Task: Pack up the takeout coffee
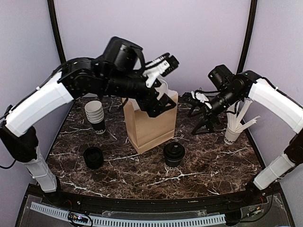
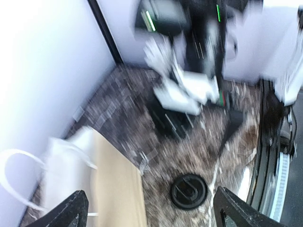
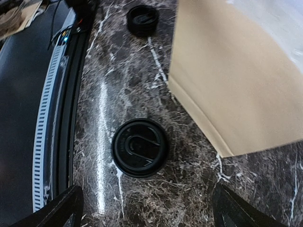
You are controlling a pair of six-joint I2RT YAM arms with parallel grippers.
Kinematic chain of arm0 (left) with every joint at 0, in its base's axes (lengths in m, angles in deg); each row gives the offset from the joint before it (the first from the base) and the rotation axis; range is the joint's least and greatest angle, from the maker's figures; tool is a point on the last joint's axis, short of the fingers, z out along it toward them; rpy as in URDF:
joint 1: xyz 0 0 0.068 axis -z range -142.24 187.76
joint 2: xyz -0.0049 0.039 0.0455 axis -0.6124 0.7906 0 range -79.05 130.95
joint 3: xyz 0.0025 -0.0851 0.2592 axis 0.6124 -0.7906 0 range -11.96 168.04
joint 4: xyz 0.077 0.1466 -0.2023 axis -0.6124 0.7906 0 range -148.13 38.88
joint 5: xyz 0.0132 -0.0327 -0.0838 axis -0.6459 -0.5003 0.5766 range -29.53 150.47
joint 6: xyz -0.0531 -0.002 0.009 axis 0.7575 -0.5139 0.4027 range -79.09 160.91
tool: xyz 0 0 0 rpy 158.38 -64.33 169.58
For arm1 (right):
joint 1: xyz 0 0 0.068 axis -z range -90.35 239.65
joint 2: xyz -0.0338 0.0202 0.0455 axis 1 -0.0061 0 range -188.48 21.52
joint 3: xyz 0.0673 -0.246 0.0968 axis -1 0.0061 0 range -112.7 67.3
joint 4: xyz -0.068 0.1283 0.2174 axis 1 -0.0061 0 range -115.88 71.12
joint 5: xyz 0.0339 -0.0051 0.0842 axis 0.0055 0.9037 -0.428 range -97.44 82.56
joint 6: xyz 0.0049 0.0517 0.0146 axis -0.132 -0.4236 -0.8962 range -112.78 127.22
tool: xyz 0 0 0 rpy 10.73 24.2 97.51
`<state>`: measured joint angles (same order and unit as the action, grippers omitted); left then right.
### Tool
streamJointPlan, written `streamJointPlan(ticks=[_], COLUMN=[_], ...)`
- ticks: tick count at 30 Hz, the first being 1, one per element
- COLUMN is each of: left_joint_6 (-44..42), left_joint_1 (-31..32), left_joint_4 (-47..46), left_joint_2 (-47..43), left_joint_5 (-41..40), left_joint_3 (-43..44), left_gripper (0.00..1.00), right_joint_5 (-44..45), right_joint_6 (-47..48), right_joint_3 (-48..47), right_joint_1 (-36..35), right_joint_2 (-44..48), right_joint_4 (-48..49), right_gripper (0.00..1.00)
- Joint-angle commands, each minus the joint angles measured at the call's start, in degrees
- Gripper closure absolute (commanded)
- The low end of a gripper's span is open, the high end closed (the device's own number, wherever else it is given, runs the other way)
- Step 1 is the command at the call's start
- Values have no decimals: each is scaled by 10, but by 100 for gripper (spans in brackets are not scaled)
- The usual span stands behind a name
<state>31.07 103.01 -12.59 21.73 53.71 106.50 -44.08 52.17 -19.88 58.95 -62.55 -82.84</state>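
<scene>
One takeout coffee (image 1: 174, 154), a small black cup capped with a round black lid, stands upright on a dark marble-patterned table (image 1: 213, 168). It sits just beside the near right corner of a brown paper bag (image 1: 149, 125), outside the bag and touching neither gripper. The bag stands upright at the centre of the table.

The left gripper (image 2: 151, 213) hangs by the top of the bag, its fingers spread wide with nothing between them. Its wrist view is badly blurred, though the bag and the lidded cup can be made out below.

The right gripper (image 3: 149, 210) hovers above the table to the right of the bag, likewise wide apart and empty. The coffee's lid shows below it in its wrist view.

A stack of lidless black-and-white cups (image 1: 94, 113) stands at the left rear. A low round black object (image 1: 93, 157) sits on the table at the left front. A white cup of white stirrers (image 1: 233, 133) stands at the far right.
</scene>
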Motion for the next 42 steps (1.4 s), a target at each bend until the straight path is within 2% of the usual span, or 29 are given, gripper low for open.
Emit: streamJointPlan(ticks=[1, 6, 12, 18, 21, 29, 42], left_joint_6=[-28, -42, 16, 108, 128, 125, 125], left_joint_1=[1, 1, -23, -83, -108, -120, -129], left_joint_4=[-152, -308, -329, -280, -250, -244, -215], left_joint_2=[-85, -187, -247, -268, -264, -254, -241], left_joint_5=[-65, -184, -216, -179, -180, -159, -177], left_joint_3=[-69, -207, -286, -299, -296, -294, -282], left_gripper=[5, 1, 1, 1, 1, 1, 1], right_joint_5=[58, 80, 106, 144, 155, 190, 239], right_joint_6=[59, 85, 98, 109, 110, 96, 83], right_joint_3=[2, -25, -47, -65, -64, -43, -16], right_joint_1=[-68, -118, -161, -184, -186, -192, -210], right_joint_2=[-21, -72, -127, -180, -189, -191, -162], right_joint_4=[-6, -6, -8, -34, -38, -9, 22], right_gripper=[5, 4, 1, 1, 1, 2, 10])
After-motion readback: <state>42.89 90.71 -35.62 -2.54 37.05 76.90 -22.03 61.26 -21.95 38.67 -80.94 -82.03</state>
